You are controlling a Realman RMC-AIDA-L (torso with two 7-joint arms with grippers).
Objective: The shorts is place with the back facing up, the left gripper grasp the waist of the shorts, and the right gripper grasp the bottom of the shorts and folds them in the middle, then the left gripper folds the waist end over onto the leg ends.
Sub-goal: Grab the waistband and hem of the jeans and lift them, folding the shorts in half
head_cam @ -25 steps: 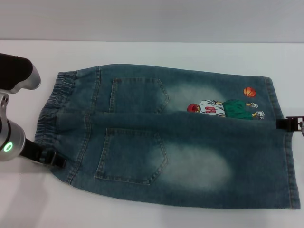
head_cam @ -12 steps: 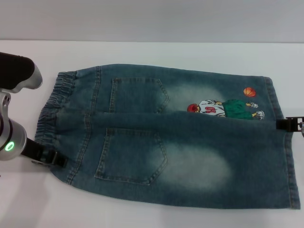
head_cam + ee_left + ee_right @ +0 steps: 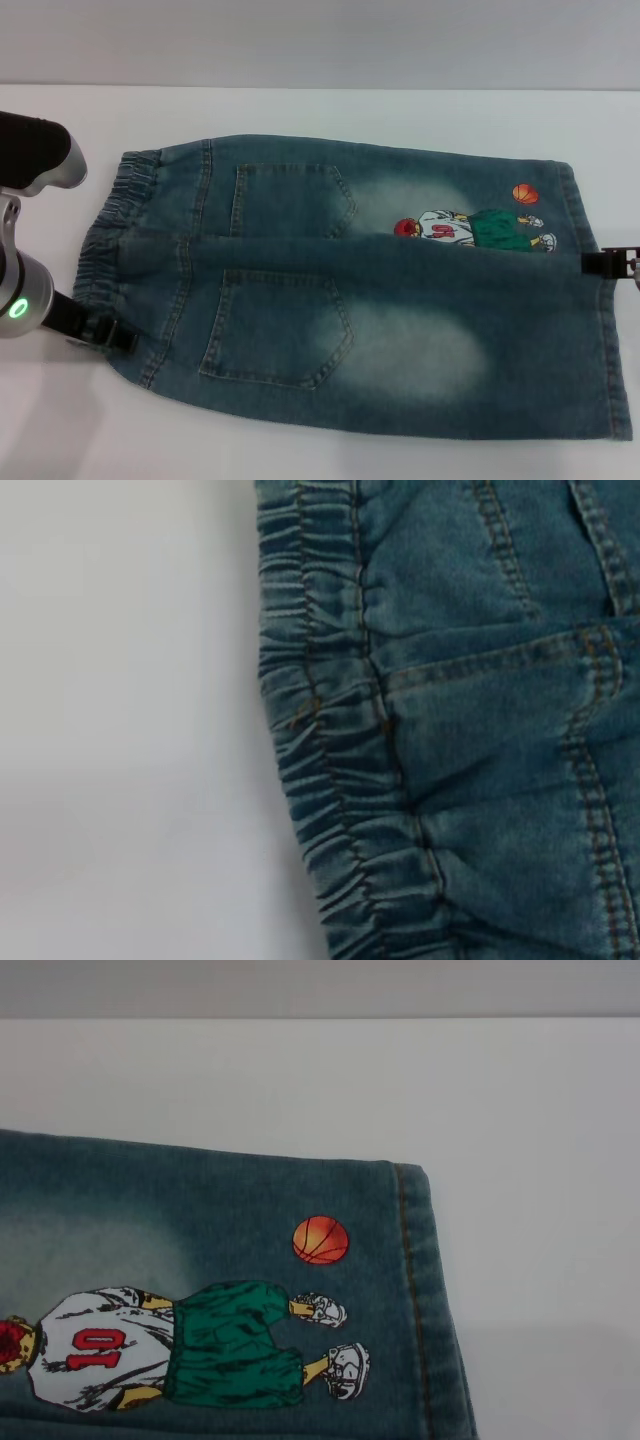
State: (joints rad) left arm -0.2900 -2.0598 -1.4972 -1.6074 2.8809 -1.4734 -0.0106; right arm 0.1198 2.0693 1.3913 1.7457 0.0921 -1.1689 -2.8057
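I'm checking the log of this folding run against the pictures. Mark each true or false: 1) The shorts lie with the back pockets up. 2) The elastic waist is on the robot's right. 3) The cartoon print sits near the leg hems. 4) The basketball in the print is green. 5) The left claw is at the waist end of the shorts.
1) True: the shorts show two patch pockets facing up.
2) False: the waist is at the robot's left end of the shorts.
3) True: the cartoon print lies close to the leg ends on the far leg.
4) False: the basketball is orange; the player's shorts are green.
5) True: the left claw is at the near corner of the waist; the right claw is at the hem edge.
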